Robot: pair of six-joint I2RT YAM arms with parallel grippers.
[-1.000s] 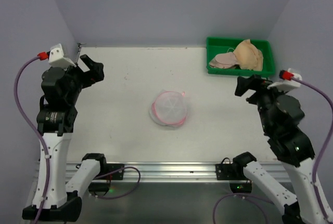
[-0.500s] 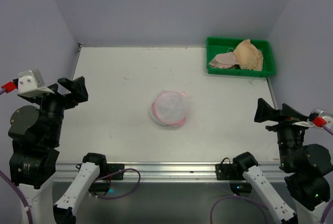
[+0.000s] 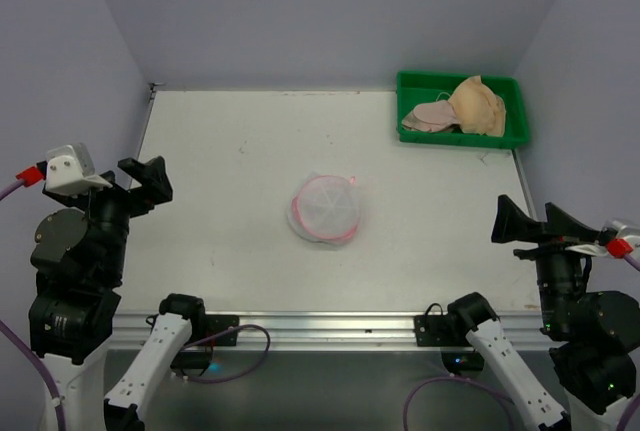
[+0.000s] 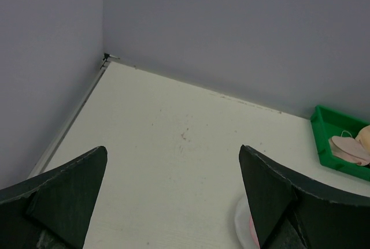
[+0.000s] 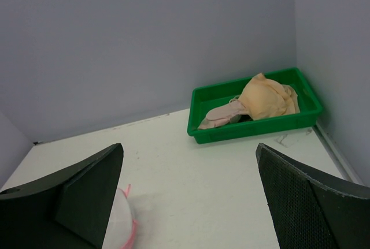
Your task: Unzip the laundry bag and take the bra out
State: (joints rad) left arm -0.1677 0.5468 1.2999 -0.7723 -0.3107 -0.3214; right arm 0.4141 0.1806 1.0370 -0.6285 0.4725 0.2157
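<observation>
- Nearest me, a ribbed aluminium rail point(image 3: 330, 329) is running along the table's front edge, with both arm bases bolted to it.
- The left gripper point(image 3: 148, 177) is hanging over the table's left edge. Its two dark, wedge-shaped fingers are standing wide apart and gripping nothing.
- The right gripper point(image 3: 524, 219) is hovering over the right edge. Its jaws are spread just as wide, and they are empty too.
- The table point(image 3: 220, 171) is showing a matte off-white top, faintly scuffed.
- The laundry bag point(image 3: 326, 209) is lying mid-table, well apart from both grippers. It is a round, flattish drum of filmy white mesh, and pink zipper trim is curling around its rim.
- I cannot tell whether the zipper is open.
- At the far right corner a green tray point(image 3: 410, 81) is sitting near the back wall, rectangular and made of glossy plastic.
- The bra point(image 3: 477, 106) is resting inside that tray. A soft beige padded cup is mounding up at the right, and a paler pink part is lying flatter to its left.
</observation>
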